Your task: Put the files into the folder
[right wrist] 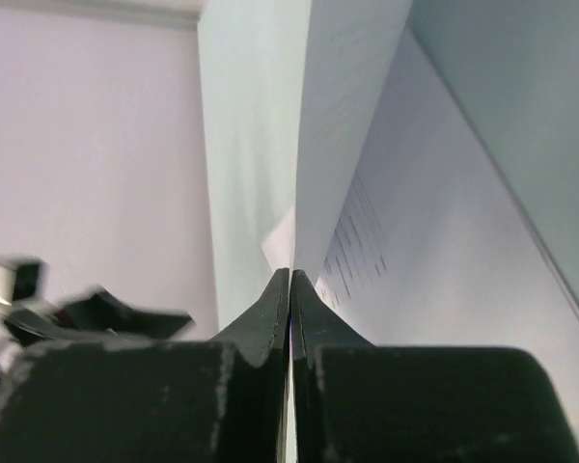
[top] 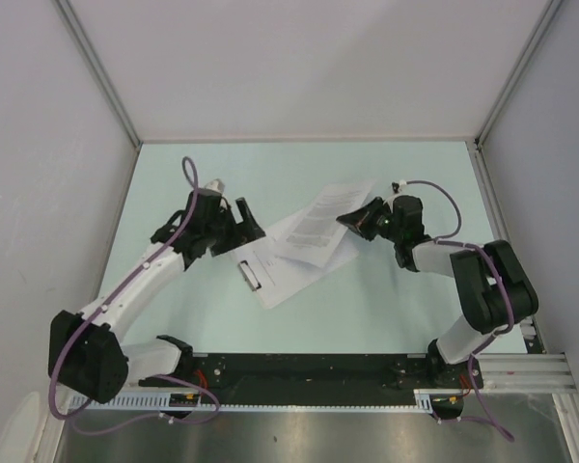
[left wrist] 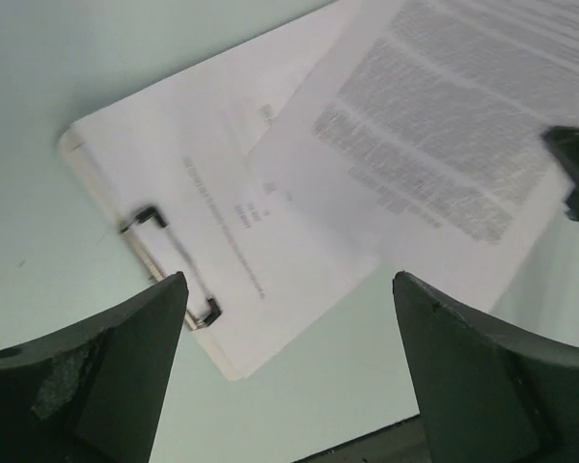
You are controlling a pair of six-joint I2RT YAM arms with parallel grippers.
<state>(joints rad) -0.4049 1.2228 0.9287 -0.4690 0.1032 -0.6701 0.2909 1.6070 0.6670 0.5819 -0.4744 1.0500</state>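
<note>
Two grippers at work over one stack of paper. Right gripper (right wrist: pixel 289 285): fingers pinched tight on the edge of a densely printed sheet (left wrist: pixel 434 145), which rises steeply from the pinch in the right wrist view. Left gripper (top: pixel 234 229): fingers spread wide with nothing between them, hovering above the clip end of the folder (left wrist: pixel 85 152). The folder lies flat at mid-table, slanted, with its clip (left wrist: pixel 174 262) on the short edge nearest the left arm. A sparsely printed sheet (left wrist: pixel 256 207) lies on it; whether the clip holds that sheet cannot be told. The held sheet overlaps the folder's far corner at an angle, and another printed sheet (right wrist: pixel 367 241) lies beneath it. Step in hand, as judged: bringing the dense sheet onto the board. To do it well, keep the sheet low, turn it until its edges line up with the board, and slide its short edge to the clip, with the left gripper pressing the clip open or pinning the board. Obstacles: the clip appears shut, the sheet beneath may drag along, and the two grippers are near each other. Surroundings: pale green table (top: pixel 405 299), plain white walls (top: pixel 299 58).
</note>
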